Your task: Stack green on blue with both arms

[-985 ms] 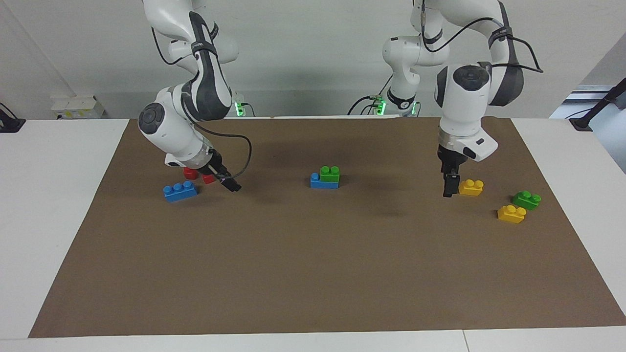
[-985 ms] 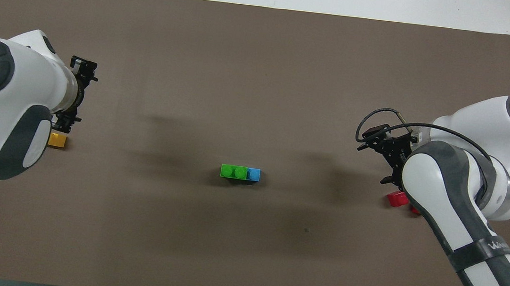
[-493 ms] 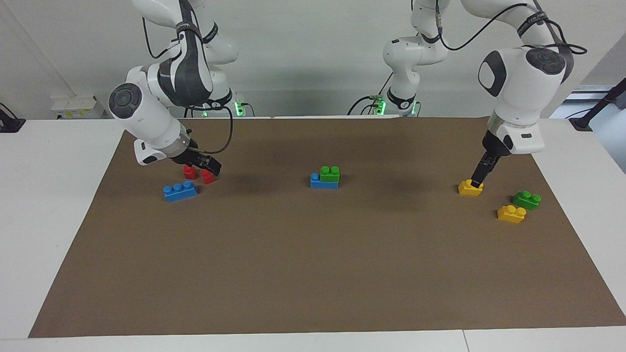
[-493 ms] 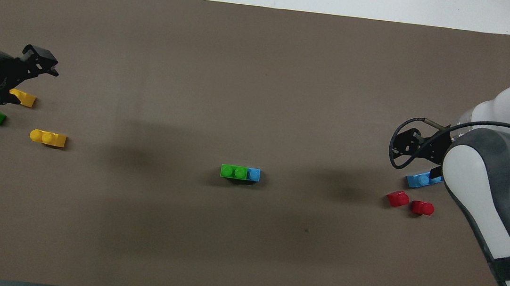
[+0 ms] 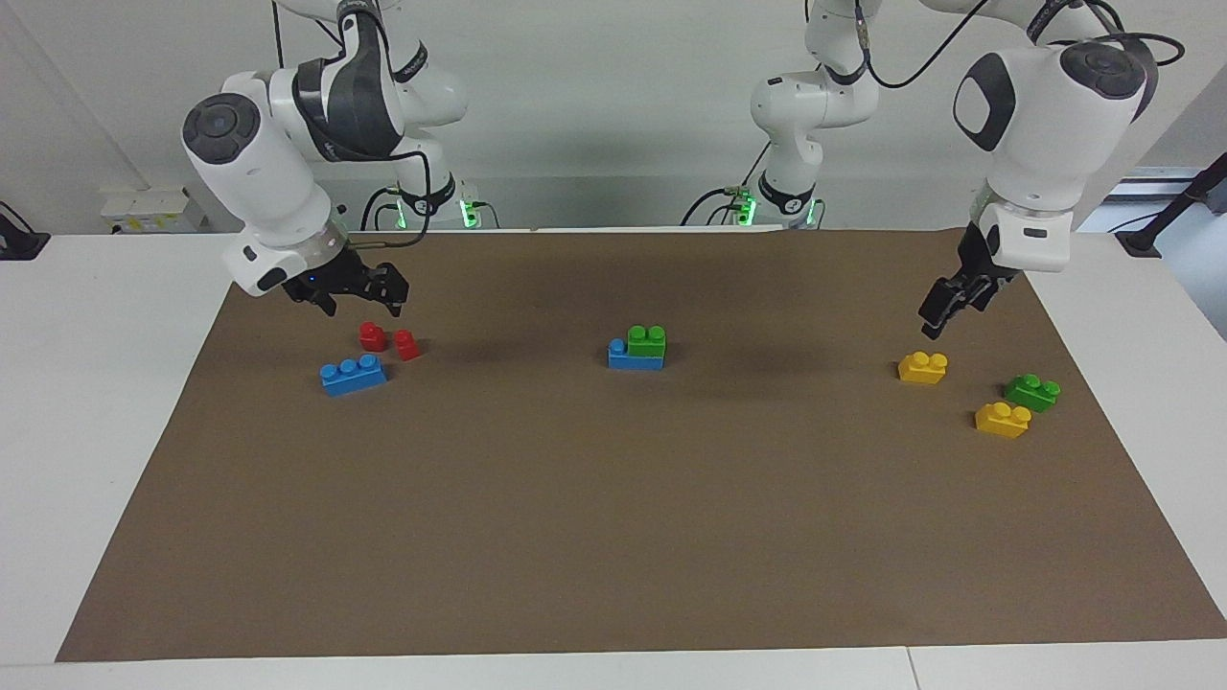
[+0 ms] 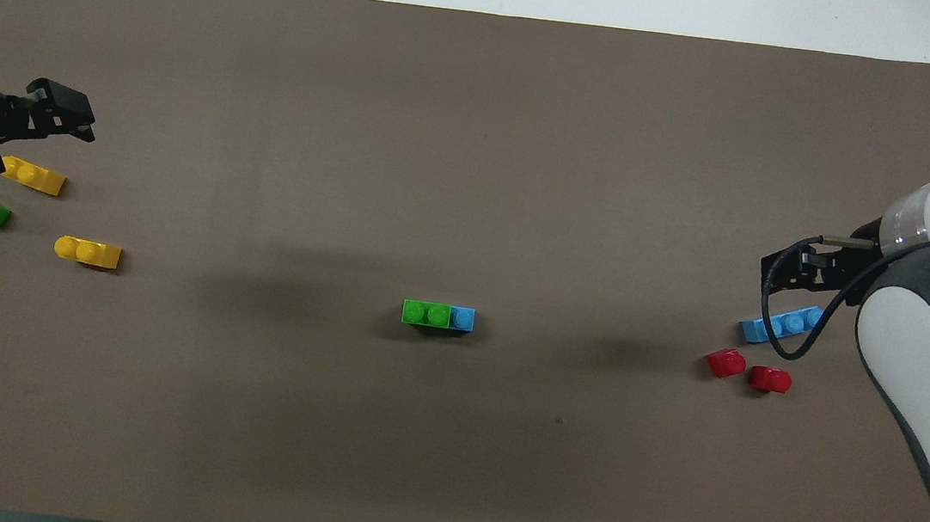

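Green plastic two-stud brick (image 5: 647, 341) sits pressed onto one end of a bright-blue plastic three-stud brick (image 5: 635, 356) at the middle of the brown paper mat (image 5: 613, 537), leaving one blue stud bare; in the overhead view that pair (image 6: 438, 315) reads as a single bar. Taking this stack as the landmark, one stacking looks done. A second bright-blue three-stud brick (image 5: 354, 374) lies loose toward the right arm's end of the table, with two small red plastic pieces (image 5: 389, 340) touching nothing, just nearer the robots than it. A second green two-stud brick (image 5: 1032, 391) lies loose toward the left arm's end, well apart from the stack, between two yellow plastic two-stud bricks (image 5: 923, 367) and (image 5: 1003, 419). The right gripper (image 5: 362, 289) hangs in the air over the mat near the red pieces, jaws spread and holding nothing. The left gripper (image 5: 944, 309) hangs over the mat above the nearer yellow brick, likewise spread and empty. Judging by the layout, if a second pair is wanted, that loose green brick has yet to be fetched and seated on the loose blue one; neither is touched at present.
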You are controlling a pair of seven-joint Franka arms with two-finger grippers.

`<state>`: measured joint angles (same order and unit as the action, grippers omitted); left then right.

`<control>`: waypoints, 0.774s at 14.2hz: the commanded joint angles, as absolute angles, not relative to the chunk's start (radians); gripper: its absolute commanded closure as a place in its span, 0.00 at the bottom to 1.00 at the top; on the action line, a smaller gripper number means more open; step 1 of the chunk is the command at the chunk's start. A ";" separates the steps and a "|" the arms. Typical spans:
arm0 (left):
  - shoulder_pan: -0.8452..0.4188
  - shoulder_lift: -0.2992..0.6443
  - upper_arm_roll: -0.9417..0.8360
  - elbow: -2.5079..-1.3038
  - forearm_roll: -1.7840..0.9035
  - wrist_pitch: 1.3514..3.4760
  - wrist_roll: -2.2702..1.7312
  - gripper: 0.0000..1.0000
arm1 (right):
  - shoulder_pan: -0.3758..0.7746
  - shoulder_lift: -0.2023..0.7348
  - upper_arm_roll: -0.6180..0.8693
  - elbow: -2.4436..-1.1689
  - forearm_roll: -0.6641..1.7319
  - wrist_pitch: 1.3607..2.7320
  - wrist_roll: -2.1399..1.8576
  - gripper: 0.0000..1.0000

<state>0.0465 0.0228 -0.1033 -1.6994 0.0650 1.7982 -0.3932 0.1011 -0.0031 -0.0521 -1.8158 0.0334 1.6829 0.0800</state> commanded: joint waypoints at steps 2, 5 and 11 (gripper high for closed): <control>0.051 0.031 -0.100 -1.629 0.051 1.689 -0.247 0.00 | 0.087 -0.012 -0.043 -1.734 0.011 1.629 0.014 0.00; 0.051 0.031 -0.097 -1.612 0.054 1.674 -0.218 0.00 | 0.081 0.005 -0.043 -1.697 0.012 1.637 -0.008 0.00; 0.051 0.029 -0.094 -1.592 0.049 1.626 -0.229 0.00 | 0.074 0.021 -0.044 -1.660 0.017 1.628 -0.002 0.00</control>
<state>0.0475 0.0231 -0.0994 -1.6233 0.0649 1.6710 -0.2437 0.0935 0.0009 -0.0532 -1.6916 0.0318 1.6492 0.0217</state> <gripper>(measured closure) 0.000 0.000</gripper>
